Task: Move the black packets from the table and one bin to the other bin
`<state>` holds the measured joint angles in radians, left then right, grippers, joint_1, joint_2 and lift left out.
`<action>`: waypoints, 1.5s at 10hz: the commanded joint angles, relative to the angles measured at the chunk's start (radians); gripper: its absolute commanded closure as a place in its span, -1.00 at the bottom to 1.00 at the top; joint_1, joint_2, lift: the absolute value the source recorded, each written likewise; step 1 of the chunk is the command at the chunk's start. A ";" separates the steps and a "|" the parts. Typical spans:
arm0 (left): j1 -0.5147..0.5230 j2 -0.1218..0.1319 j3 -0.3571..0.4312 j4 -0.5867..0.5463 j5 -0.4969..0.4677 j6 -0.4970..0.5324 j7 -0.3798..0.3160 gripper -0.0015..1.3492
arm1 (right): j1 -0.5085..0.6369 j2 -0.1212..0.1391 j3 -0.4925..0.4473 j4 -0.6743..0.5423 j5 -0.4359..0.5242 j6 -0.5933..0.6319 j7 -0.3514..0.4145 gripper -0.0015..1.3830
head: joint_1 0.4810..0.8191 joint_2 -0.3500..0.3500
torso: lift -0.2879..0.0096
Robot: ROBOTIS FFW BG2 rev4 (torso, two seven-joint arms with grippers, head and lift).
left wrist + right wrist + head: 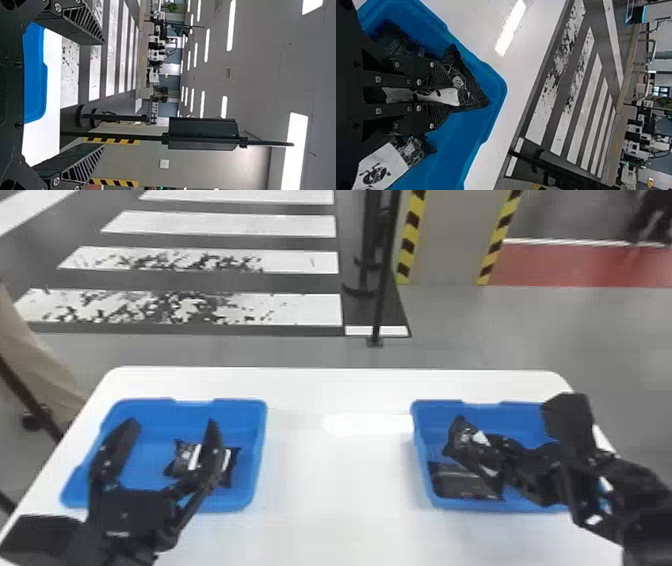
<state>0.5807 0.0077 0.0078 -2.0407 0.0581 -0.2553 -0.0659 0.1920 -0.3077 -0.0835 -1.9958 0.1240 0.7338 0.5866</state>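
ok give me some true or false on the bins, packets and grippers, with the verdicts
1. The left bin and the right bin are both blue. True.
2. The two bins stand touching each other. False: a stretch of white table lies between them.
3. The right gripper is closed on a black packet. True.
4. The left gripper has its fingers pressed together. False: they stand apart.
5. The left bin is empty. False: at least one black packet with white on it lies in it.
6. Besides the gripped one, the right bin has a black packet lying in it. True.
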 commanded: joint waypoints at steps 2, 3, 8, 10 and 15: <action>-0.002 0.000 0.000 0.000 0.000 0.002 0.000 -0.83 | 0.002 0.005 -0.016 0.043 0.004 -0.076 -0.018 0.22 | 0.27 -0.22 | 0.20; -0.004 -0.002 0.004 0.000 0.000 0.007 0.000 -0.83 | 0.046 0.015 -0.046 0.004 -0.016 -0.150 -0.018 -0.50 | 0.27 -0.23 | 0.20; -0.038 0.002 0.008 0.000 0.022 0.130 -0.002 -0.83 | 0.358 0.122 -0.186 -0.119 -0.236 -0.670 -0.134 -0.70 | 0.27 -0.22 | 0.20; -0.105 0.017 -0.006 0.000 0.048 0.412 -0.063 -0.83 | 0.368 0.125 -0.184 -0.109 -0.272 -0.695 -0.136 -0.70 | 0.27 -0.24 | 0.20; -0.375 0.028 0.068 0.164 -0.140 0.761 -0.137 -0.83 | 0.350 0.111 -0.112 -0.106 -0.317 -0.695 -0.122 -0.70 | 0.27 -0.18 | 0.20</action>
<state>0.2347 0.0348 0.0584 -1.9018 -0.0656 0.4823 -0.2020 0.5445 -0.1952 -0.2013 -2.1007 -0.1892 0.0392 0.4644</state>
